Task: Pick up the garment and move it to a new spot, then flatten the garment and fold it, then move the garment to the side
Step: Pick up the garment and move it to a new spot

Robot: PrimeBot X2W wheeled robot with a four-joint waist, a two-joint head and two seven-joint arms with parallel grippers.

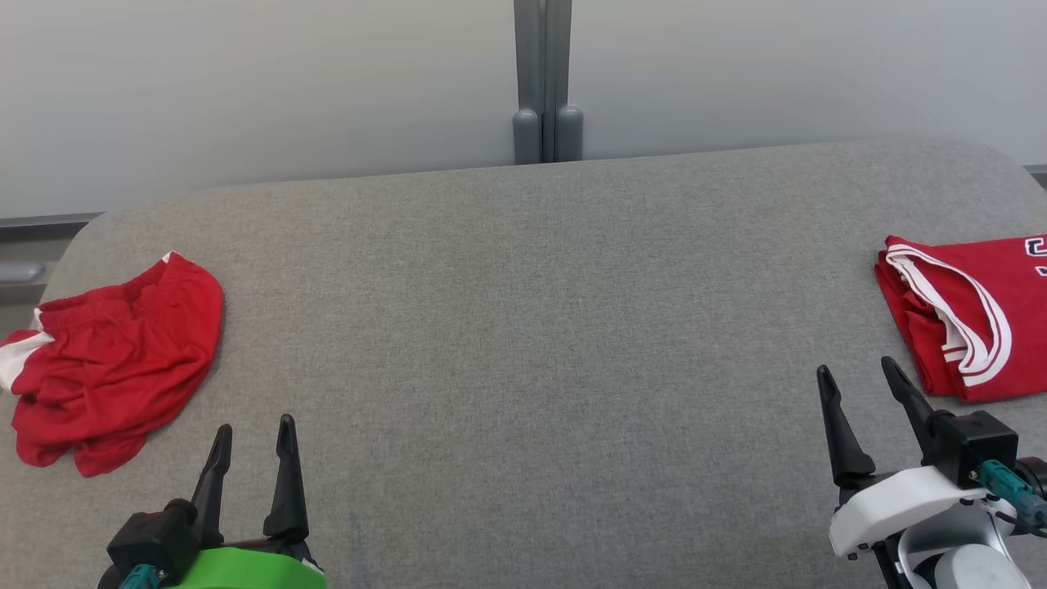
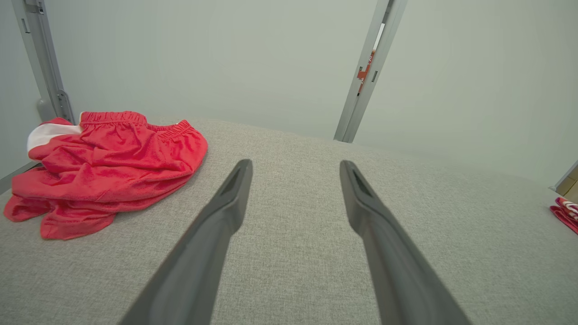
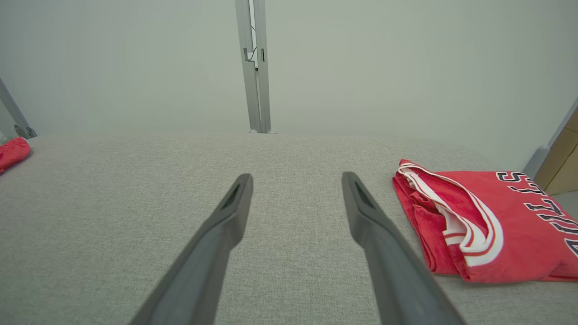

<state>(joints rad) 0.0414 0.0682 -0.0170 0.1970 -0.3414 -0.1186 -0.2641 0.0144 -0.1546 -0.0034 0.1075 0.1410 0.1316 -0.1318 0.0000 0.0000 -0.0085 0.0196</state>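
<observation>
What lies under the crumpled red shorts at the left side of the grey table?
The grey fabric tabletop shows all around the crumpled red shorts; anything beneath their bunched folds is covered and cannot be seen.

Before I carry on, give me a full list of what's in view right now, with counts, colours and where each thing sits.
shorts: one, red with a white patch, crumpled at the table's left edge, ahead of the left hand
jersey: one, red with white trim and dark lettering, folded at the table's right edge, beside the right hand
table: one, grey fabric top, bare across the middle
post: one, grey, upright behind the table's far edge at centre
wall panels: two, pale grey, either side of the post
left hand: one, dark fingers on a green mount, open and holding nothing, lower left
right hand: one, dark fingers on a white mount, open and holding nothing, lower right
</observation>
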